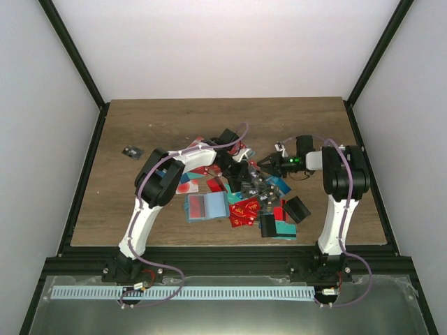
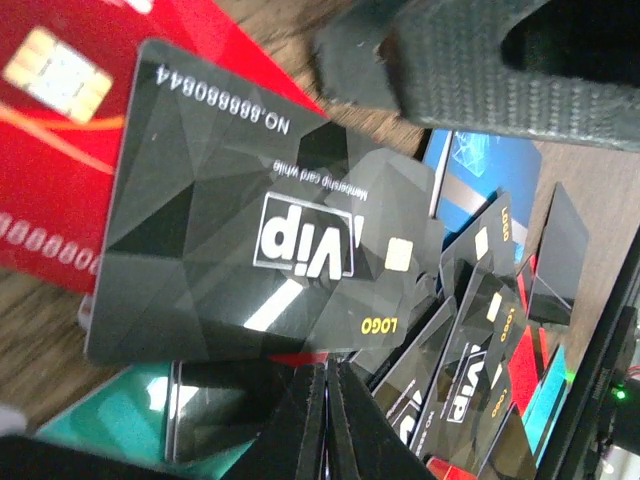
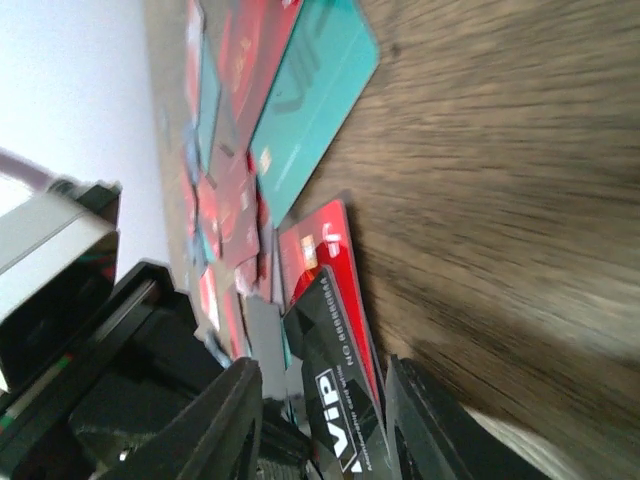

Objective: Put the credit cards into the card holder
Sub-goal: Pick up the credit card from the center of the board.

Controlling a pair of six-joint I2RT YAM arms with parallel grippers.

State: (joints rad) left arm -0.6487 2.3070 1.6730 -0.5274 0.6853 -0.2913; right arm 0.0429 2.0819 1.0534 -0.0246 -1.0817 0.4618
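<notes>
- One holder (image 1: 207,206), teal-blue, lies open and flat on the surface (image 1: 140,122) at the near-left edge of the pile, between the two arms.
- The cards (image 1: 244,208) are heaped mid-surface, overlapping, too many and too tangled to count. Most are red or black, with some teal and blue.
- Three black cases (image 1: 297,208) show in the top view: two at the near right of the pile and one in it beside the left gripper.
- One small dark item (image 1: 130,151) lies well apart to the left.
- The left wrist view shows one black card (image 2: 260,230) raised and tilted above the rest. At least four more black ones are fanned to its right, over a red card (image 2: 60,150) and a blue card (image 2: 490,170).
- Left gripper (image 2: 328,385): the jaws are pressed together to a thin slit at the black card's lower edge, clamped on it.
- Right gripper (image 3: 322,372): the jaws stand apart with the black card (image 3: 335,400) on edge between them. I cannot tell whether either finger touches it.
- Beyond that gripper lie one red card (image 3: 315,245) and one teal card (image 3: 310,100), flat on the surface.
</notes>
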